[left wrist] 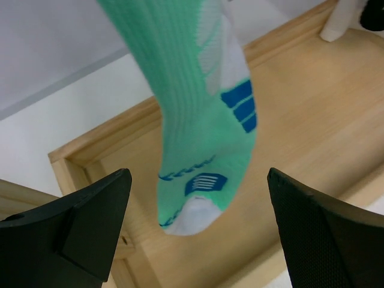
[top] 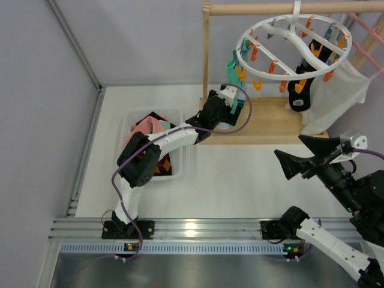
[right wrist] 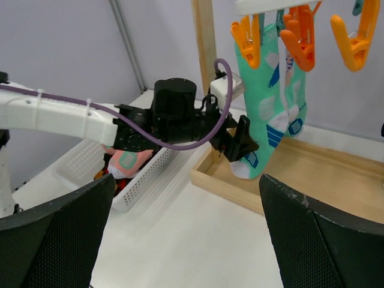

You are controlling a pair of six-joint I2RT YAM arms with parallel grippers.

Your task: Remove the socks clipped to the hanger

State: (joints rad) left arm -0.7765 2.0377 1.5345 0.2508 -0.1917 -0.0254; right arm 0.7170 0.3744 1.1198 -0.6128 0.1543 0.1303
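The round white hanger (top: 293, 43) hangs from a wooden rail, with orange and teal pegs around its rim. A mint-teal sock (left wrist: 198, 114) hangs clipped at the ring's left side (top: 233, 67), and a black sock (top: 297, 95) hangs near the middle. My left gripper (left wrist: 198, 234) is open with the mint sock's white toe between its fingers, not touching either one. In the right wrist view two mint socks (right wrist: 264, 102) hang from teal pegs (right wrist: 247, 37), with the left gripper (right wrist: 241, 144) at their toes. My right gripper (top: 298, 153) is open and empty, well to the right.
A white basket (top: 180, 171) on the left holds a pink sock (right wrist: 125, 161) and other socks. The wooden stand's base tray (top: 264, 123) lies under the hanger. A large white cloth (top: 336, 96) and a pink hanger (top: 367, 36) hang at the right.
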